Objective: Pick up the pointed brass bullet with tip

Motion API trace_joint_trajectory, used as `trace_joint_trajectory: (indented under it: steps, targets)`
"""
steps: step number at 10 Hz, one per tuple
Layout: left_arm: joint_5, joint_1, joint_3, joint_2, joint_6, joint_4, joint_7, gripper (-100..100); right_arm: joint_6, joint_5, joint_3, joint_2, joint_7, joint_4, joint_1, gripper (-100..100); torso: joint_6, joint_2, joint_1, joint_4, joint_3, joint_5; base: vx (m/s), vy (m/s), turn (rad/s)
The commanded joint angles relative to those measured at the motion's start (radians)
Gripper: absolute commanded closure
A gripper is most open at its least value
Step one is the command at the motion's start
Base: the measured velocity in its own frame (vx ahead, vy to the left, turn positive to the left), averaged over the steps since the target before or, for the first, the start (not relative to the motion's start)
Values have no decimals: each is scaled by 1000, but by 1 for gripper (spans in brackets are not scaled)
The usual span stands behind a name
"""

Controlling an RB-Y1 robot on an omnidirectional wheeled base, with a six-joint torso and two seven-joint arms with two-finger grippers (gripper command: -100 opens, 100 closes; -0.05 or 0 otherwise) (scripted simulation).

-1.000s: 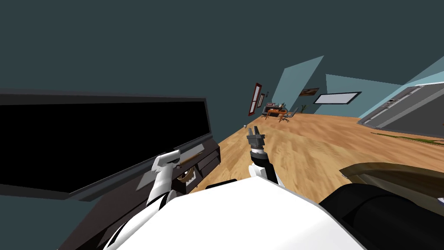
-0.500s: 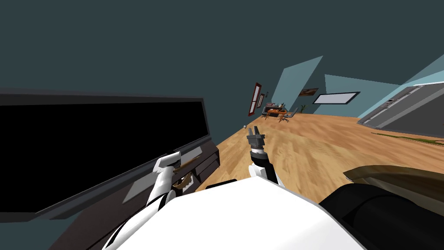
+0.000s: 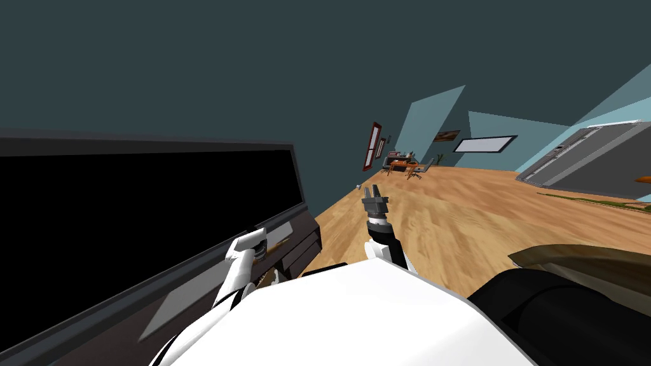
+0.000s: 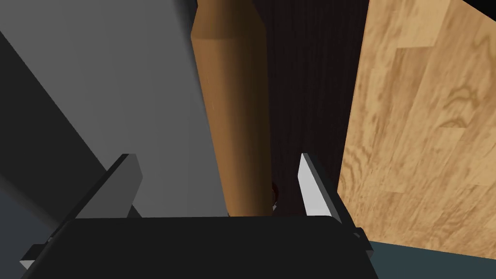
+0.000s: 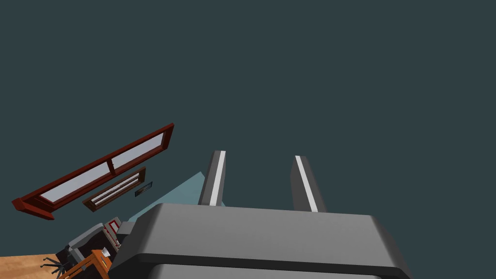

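Looming on my left, a black-screened television (image 3: 146, 210) stands on a low dark cabinet (image 3: 304, 244), with wood floor (image 3: 458, 216) running off beyond. My left arm reaches onto the cabinet top just under the screen's lower edge.

The left wrist view looks along the left gripper (image 4: 215, 156). The bullet (image 4: 237, 121), a long brown cylinder, lies on the dark cabinet top beside a flat grey slab (image 4: 135, 97). Its tapered tip points away from the hand, and its blunt end is tucked close to the gripper's dark body.

The jaws are wide apart and straddle the bullet. A clear gap shows between each of the fingers (image 4: 312, 189) and the bullet's sides, wider on the slab side than on the floor side.

The right gripper (image 5: 258, 156) is raised over the floor to my right. Its jaws are apart with nothing between them.

I judge the reach is done and the grasp is the step in hand. The next move calls for closing the left jaws squarely on the cylinder's flanks. Since the bullet sits off-centre, the nearer finger should meet it first and may roll it towards the slab, so the squeeze should be slow. Only then should the hand lift straight up off the cabinet.
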Motion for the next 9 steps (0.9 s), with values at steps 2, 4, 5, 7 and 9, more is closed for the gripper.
trace_joint_trajectory:
  steps: [2,4,5,7,9]
  targets:
    - [2,9,-11,-11,12,56,-1,-100,0,0,0,0,0,0,0,0,0,4,1,1,2,0,105,16,-30]
    - [6,19,-16,-16,17,73,-6,-100,0,0,0,0,0,0,0,0,0,7,3,2,4,0,80,14,-41]
    - [8,25,-19,-21,20,83,-10,-100,0,0,0,0,0,0,0,0,0,10,1,2,5,0,0,0,0]
    - [6,24,-19,-22,16,80,-7,0,0,0,0,0,0,0,0,0,0,14,1,3,8,0,0,0,0]
    - [9,36,-32,-26,-39,122,1,-100,0,0,0,0,0,0,0,0,0,14,0,3,8,0,7,-8,24]
